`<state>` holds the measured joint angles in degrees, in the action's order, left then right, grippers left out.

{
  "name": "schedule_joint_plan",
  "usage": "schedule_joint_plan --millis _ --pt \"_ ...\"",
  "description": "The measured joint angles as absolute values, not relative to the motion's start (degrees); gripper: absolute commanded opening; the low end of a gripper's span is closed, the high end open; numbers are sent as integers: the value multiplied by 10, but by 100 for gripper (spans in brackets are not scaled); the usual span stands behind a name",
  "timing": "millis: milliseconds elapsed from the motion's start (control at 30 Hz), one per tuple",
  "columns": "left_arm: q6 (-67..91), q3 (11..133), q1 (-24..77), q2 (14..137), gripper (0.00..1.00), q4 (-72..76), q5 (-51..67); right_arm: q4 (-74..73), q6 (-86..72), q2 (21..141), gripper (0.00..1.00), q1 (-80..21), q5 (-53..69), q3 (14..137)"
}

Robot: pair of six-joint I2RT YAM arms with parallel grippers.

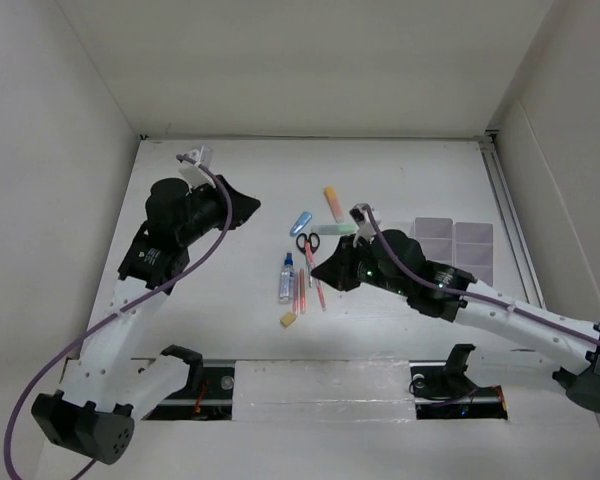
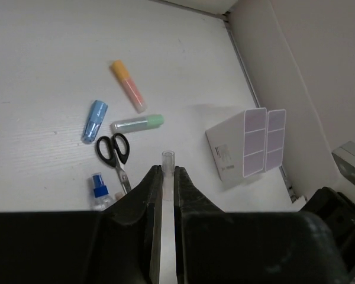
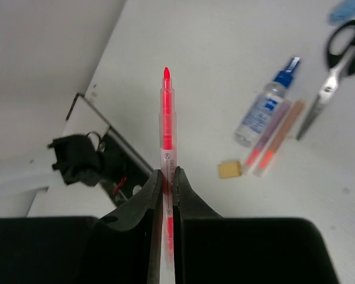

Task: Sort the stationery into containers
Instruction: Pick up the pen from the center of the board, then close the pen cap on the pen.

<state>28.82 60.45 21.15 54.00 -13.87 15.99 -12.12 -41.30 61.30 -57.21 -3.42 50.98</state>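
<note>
My right gripper [image 3: 167,173] is shut on a thin red pen [image 3: 166,118] whose bare tip points away from the table's near edge; it sits by the scissors [image 1: 308,243]. Beside it lie a blue-capped glue bottle [image 3: 263,112], two more thin pens [image 3: 272,142] and a yellow eraser [image 3: 229,170]. My left gripper [image 2: 167,168], raised at the left, is shut on a thin clear tube [image 2: 167,158] that looks like a pen cap. Orange [image 2: 128,86], green [image 2: 137,123] and blue [image 2: 94,120] markers lie beyond. The containers [image 1: 455,245] stand at the right.
White walls close in the table on the left, back and right, with a metal rail [image 1: 510,210] along the right side. The arm bases and a black bracket [image 3: 77,160] sit at the near edge. A purple cable [image 1: 195,265] trails from the left arm.
</note>
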Motion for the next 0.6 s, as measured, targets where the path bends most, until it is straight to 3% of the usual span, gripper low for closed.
schedule_joint_plan --millis 133,300,600 --pt "311 551 130 547 0 -76 296 -80 -368 633 0 -582 54 509" --pt "330 533 127 544 0 2 410 -25 -339 688 0 -585 141 510" --pt "340 519 127 534 0 49 472 47 -330 734 0 -585 162 521"
